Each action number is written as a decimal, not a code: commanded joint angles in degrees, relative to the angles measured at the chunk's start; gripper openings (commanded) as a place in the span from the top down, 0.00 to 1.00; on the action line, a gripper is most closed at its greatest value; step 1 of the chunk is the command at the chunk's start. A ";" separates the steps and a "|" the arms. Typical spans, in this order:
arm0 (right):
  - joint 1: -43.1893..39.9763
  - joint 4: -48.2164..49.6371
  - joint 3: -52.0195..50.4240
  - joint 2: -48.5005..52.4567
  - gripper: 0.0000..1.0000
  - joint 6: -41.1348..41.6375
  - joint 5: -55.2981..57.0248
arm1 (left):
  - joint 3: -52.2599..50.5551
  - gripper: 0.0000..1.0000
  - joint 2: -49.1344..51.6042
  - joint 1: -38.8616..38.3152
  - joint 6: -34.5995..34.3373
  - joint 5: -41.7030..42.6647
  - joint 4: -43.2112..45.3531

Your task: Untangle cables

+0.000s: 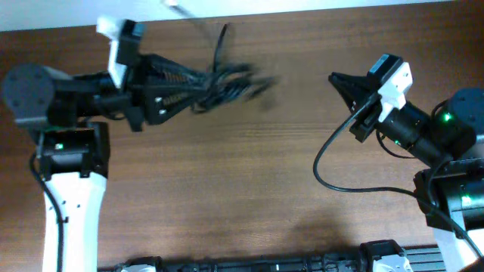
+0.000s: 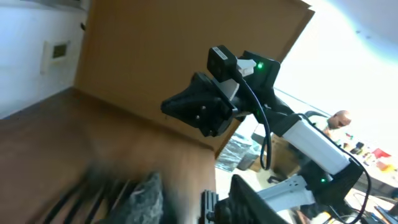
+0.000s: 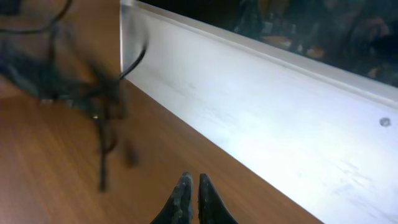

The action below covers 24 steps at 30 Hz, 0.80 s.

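Observation:
The cables (image 1: 227,81) are a bundle of thin black cords at the far left-centre of the wooden table, blurred by motion. My left gripper (image 1: 193,87) is partly open at the bundle's left part, and loose ends trail to the right. In the left wrist view the cables (image 2: 93,196) are a dark blur beside one black finger (image 2: 146,196). My right gripper (image 1: 338,78) is shut and empty, well to the right of the bundle. In the right wrist view its fingertips (image 3: 191,186) touch, and the cables (image 3: 93,102) lie ahead at upper left.
A white wall panel (image 3: 249,106) runs along the table's far edge. A black rail (image 1: 265,266) lines the front edge. The right arm's own thick black wire (image 1: 325,162) loops over the table. A brown board (image 2: 155,56) stands behind the right arm (image 2: 211,106).

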 commanded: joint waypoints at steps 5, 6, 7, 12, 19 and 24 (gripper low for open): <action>-0.20 -0.02 -0.50 -0.13 0.96 3.34 -2.38 | 1.66 1.00 -1.18 0.20 0.92 1.55 0.28; -0.20 -0.04 -0.50 -0.13 0.96 3.34 -3.69 | 1.66 1.00 -1.18 0.20 0.94 1.51 0.28; -0.20 -0.17 -0.50 -0.11 0.96 3.34 -4.46 | 1.66 1.00 -1.18 0.20 0.94 1.55 0.28; -0.20 -2.38 -0.50 -0.09 0.84 3.37 -4.44 | 1.66 1.00 -0.81 0.22 1.42 1.55 0.28; -0.20 -6.84 -0.50 -0.07 0.27 11.91 -0.46 | 1.64 0.76 2.51 0.20 2.71 -8.33 -7.23; -0.20 -8.15 -0.50 -0.07 0.26 14.56 -0.44 | 1.64 0.61 3.26 -0.48 15.63 -43.34 -35.54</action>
